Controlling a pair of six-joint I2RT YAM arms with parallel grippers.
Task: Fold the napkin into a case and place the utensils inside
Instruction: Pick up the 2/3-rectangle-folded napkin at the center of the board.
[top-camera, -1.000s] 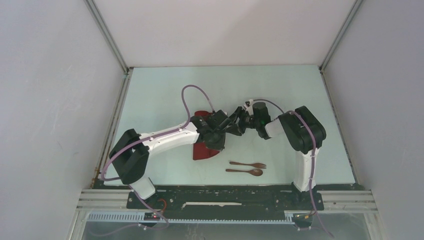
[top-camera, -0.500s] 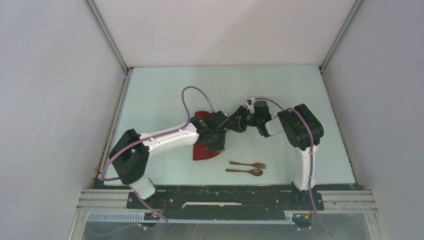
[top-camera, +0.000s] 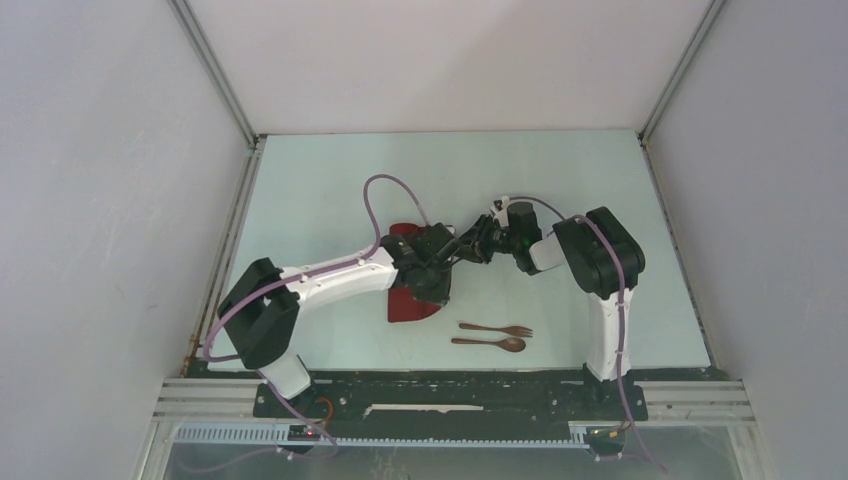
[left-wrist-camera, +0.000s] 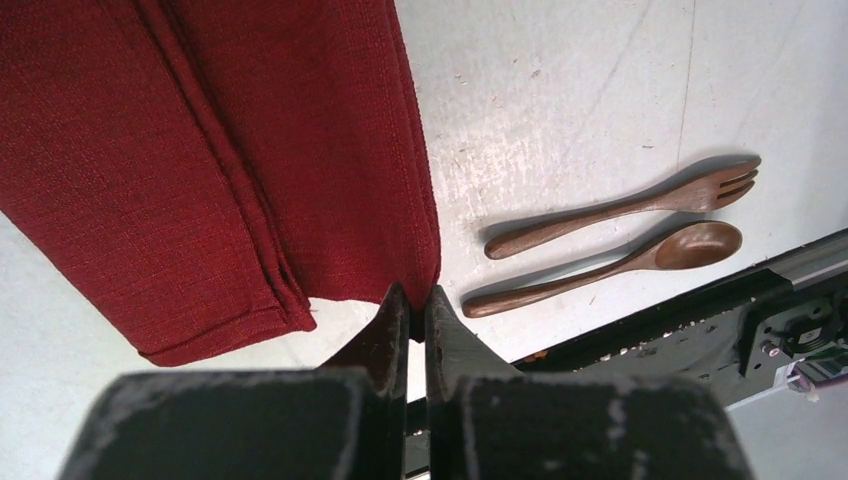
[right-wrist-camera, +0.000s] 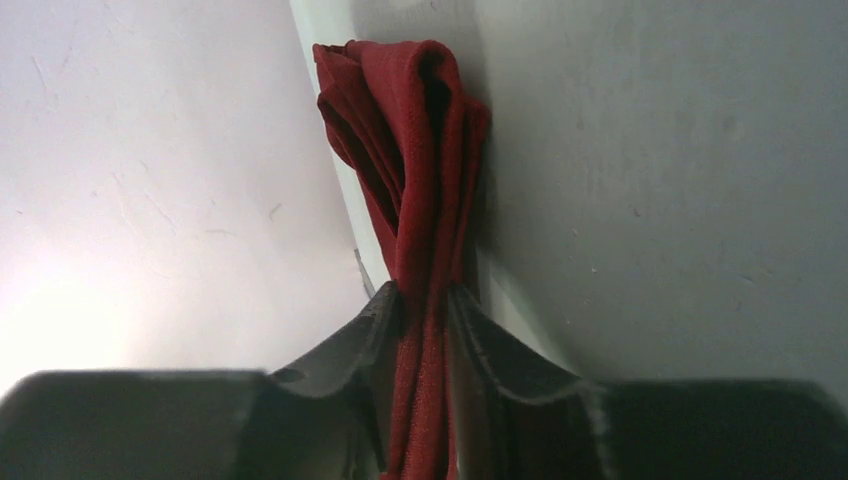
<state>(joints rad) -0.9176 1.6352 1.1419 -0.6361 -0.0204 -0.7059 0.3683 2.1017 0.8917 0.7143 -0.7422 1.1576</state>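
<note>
Now I see the napkin (left-wrist-camera: 200, 150) pinched twice;
left end effector (left-wrist-camera: 415, 300) nips its edge; right end effector (right-wrist-camera: 425, 297) clamps bunched folds

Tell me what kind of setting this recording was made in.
Probably a robotics lab test cell: white walls box in a pale table, and the left arm and right arm are mounted on an aluminium frame at its near edge.
</note>
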